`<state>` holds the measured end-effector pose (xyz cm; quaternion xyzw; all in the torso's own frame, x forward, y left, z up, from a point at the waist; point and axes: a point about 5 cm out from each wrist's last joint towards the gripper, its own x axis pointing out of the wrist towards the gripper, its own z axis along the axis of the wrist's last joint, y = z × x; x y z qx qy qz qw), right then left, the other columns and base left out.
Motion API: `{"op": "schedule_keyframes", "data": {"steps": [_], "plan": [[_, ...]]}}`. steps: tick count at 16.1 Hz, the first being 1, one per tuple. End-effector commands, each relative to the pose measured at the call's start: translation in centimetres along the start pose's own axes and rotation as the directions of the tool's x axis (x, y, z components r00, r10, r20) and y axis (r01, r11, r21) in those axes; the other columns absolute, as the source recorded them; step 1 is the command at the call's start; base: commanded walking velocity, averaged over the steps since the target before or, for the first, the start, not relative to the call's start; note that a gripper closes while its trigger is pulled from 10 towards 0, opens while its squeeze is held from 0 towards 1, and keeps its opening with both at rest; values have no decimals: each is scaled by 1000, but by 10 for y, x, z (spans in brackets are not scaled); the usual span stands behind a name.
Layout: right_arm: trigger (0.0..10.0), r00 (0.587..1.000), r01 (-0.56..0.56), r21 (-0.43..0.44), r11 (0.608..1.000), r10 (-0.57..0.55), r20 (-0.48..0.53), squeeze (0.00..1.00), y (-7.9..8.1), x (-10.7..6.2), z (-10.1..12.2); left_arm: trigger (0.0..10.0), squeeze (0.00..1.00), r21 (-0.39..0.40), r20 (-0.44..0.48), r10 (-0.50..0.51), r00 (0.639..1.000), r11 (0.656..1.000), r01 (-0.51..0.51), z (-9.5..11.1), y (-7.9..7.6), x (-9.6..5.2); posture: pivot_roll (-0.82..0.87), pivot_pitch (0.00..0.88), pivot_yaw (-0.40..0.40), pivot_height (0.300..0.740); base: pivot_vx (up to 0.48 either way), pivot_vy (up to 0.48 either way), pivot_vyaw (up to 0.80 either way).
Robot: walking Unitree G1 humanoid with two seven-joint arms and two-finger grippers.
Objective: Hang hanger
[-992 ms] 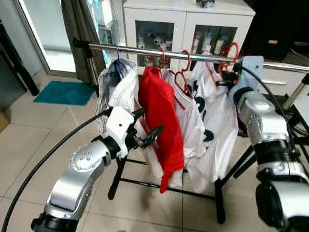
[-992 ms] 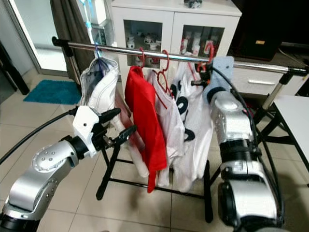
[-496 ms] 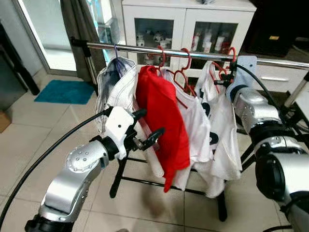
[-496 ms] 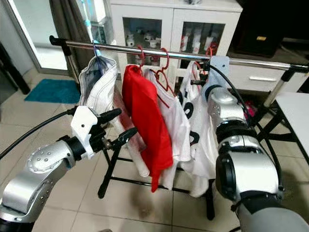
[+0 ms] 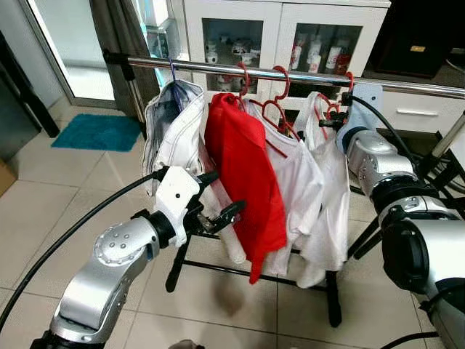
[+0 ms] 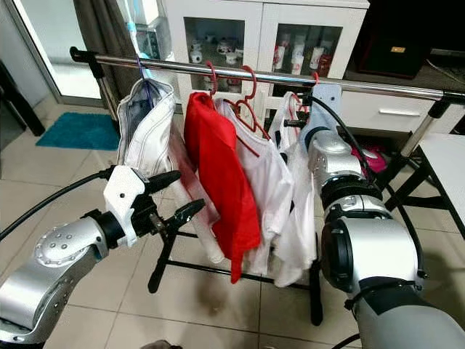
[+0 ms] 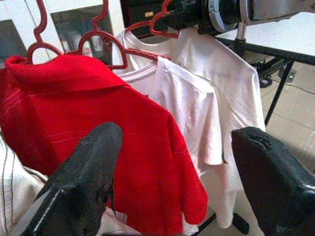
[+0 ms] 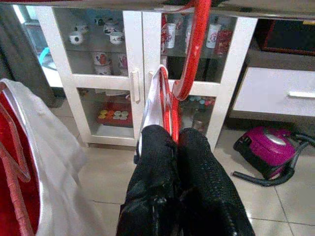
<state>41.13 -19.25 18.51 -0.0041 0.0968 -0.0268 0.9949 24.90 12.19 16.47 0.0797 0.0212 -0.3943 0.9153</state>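
Red hanger point(image 8: 189, 64): we judge it light, stiff; right gripper point(image 8: 176, 142) pinches its neck; left gripper point(image 5: 218, 200) open, empty.

Silver jointed arms, black-fingered claws point(image 5: 218, 216) (black cable along each)

A long shiny metal rail point(image 5: 218, 67) on black legs point(image 5: 178, 256) stands on the pale tiled floor point(image 5: 65, 196). Red plastic hangers point(image 5: 280, 81) hook over it, holding a red shirt point(image 5: 243, 171) and white shirts point(image 5: 301, 189); a purple one holds a grey-white jacket point(image 5: 171, 127)

Crowded rail point(image 5: 218, 68), bare far right
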Motion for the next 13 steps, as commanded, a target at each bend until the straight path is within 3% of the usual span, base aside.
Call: {"op": "schedule_keyframes", "data": {"steps": [1,2,4,7,9,11,12,13], "plan": [[10000,1000,-14,-1,1000,14,-10,0,4,0,-3,10000,0,-3,3,-14,1000,1000,14,2,-4,-1,1,78,25,740,0,0,0],[10000,1000,-17,9,1000,16,19,1000,3,0,-2,10000,0,-4,9,-21,1000,1000,21,2,-5,-1,0,70,23,740,0,0,0],[10000,995,-55,25,998,53,87,1000,1,-2,2,10000,0,-8,30,-20,999,1000,20,4,-5,0,-2,50,17,740,0,0,0],[10000,960,-167,34,985,154,235,1000,-4,-18,2,10000,0,-31,57,118,991,993,-117,5,11,-1,-24,16,43,740,0,0,0],[10000,924,-222,17,975,205,321,1000,-2,-50,-5,10000,0,-33,49,268,962,963,-266,1,25,-1,-38,1,60,740,0,0,0],[10000,905,-292,35,956,265,332,1000,7,-76,-13,10000,0,-41,64,332,941,943,-330,3,32,1,-54,0,66,740,0,0,0],[10000,873,-373,75,925,322,366,1000,18,-95,-15,10000,0,-40,70,360,930,933,-358,5,35,2,-54,0,62,740,0,0,0],[10000,871,-355,69,932,303,387,1000,22,-104,-17,10000,0,-44,59,374,926,927,-372,3,35,2,-56,0,65,740,0,0,0]]}}
